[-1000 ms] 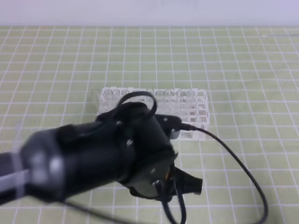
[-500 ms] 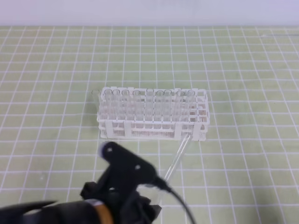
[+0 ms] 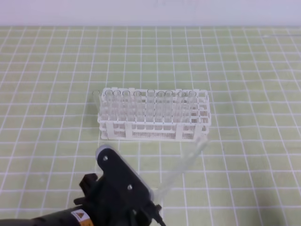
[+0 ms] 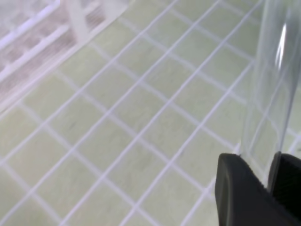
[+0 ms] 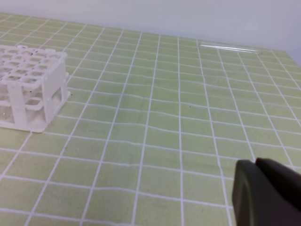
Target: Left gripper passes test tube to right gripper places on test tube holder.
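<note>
White plastic lattice forms the test tube holder [image 3: 154, 115], which stands mid-table on the green mat [image 3: 244, 70] ruled with white grid lines; a row of clear tubes [image 3: 141, 104] stands upright in its holes, and one more tube [image 3: 96, 97] stands just beside its left end. In the right wrist view a spare tube [image 5: 229, 47] lies flat on the mat near the far edge, well apart from the rack. Nothing lies between the rack and the arms.

At the bottom left of the high view the left gripper [image 3: 123, 187] is low in the picture, its claw narrowed around the test tube [image 3: 181, 165]. That tube slants up and to the right, its far end near the holder's front right corner. The left wrist view shows the black fingers [image 4: 241, 190] pinching the clear glass between them.

To the right, the right gripper [image 5: 266, 192] shows only as a black block in the corner of its own view, its jaws pressed together, holding nothing.
</note>
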Robot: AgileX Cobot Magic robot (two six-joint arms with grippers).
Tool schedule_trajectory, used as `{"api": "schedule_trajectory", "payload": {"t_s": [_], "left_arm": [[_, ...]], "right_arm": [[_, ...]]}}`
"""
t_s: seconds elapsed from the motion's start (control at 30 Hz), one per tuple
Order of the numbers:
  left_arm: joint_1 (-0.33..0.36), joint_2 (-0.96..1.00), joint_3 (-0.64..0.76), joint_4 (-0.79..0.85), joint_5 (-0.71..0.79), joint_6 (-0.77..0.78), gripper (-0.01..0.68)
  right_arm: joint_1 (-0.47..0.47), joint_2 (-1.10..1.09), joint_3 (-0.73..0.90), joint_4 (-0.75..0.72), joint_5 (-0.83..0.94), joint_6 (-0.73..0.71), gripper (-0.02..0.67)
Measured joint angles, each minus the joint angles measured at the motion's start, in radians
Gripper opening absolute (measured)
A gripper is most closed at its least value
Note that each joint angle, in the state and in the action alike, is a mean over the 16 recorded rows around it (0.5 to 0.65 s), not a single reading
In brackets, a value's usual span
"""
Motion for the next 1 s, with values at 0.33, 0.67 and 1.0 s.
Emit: {"api": "schedule_trajectory", "payload": {"t_s": [0.33,0.67,1.0], "left_arm": [[0.0,0.002,0.031,0.071,-0.105,-0.049,0.107],[0.001,0.002,0.039,0.134,-0.085,-0.071,0.109],[0.074,0.007,0.039,0.259,-0.195,-0.15,0.113]], "right_arm": [[0.0,0.0,0.0,0.006,-0.001,0.0,-0.018],[0.0,0.0,0.0,0.48,-0.062,0.005,-0.018],[0.0,0.0,0.0,1.132,-0.166,-0.018,-0.018]]}}
